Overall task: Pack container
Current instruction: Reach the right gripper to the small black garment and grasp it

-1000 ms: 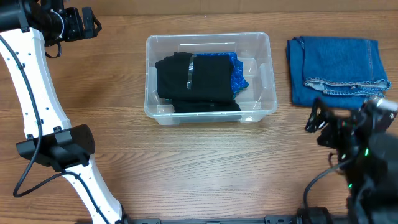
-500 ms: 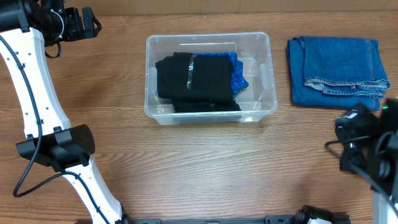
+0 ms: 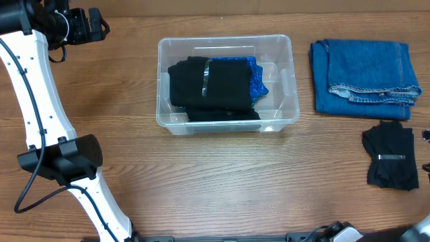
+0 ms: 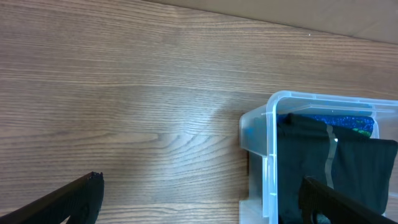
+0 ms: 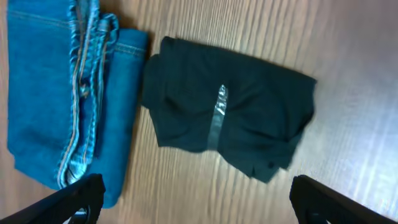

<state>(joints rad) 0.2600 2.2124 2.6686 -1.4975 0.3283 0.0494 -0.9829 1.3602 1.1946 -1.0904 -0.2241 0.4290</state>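
Right gripper (image 5: 196,186): fingers (image 5: 81,198) spread wide, nothing between them, hanging above the table (image 5: 354,81). Right ahead of the fingertips, centred on the gap, lies a folded black garment (image 5: 230,124) with a silvery strip across it. It is flat on the wood and untouched. Past the finger at that view's left edge, the folded jeans (image 5: 56,99) lie just beside the garment; cannot tell if the edges touch. Left gripper (image 4: 200,182): fingers (image 4: 68,200) also wide, empty. Ahead of the finger at that view's right edge sits the container (image 4: 268,155), its corner and near wall in front of that fingertip, with bare wood ahead of the other one. Inside it are folded dark clothes (image 4: 348,168) with a blue glittery piece (image 4: 339,120) beyond them, and there looks to be room on top. In the overhead view the container is mid-table, well apart from both sets of fingers. Step, as I judge it: packing is partly done, two items are not yet in, and the black garment is the likely pick. The next move calls for the right fingers to drop straight onto the garment, straddle the fold and pinch through all layers so it does not unfold. Then lift and carry it across to the container. Jeans probably after; they are bulkier and may need both grippers.
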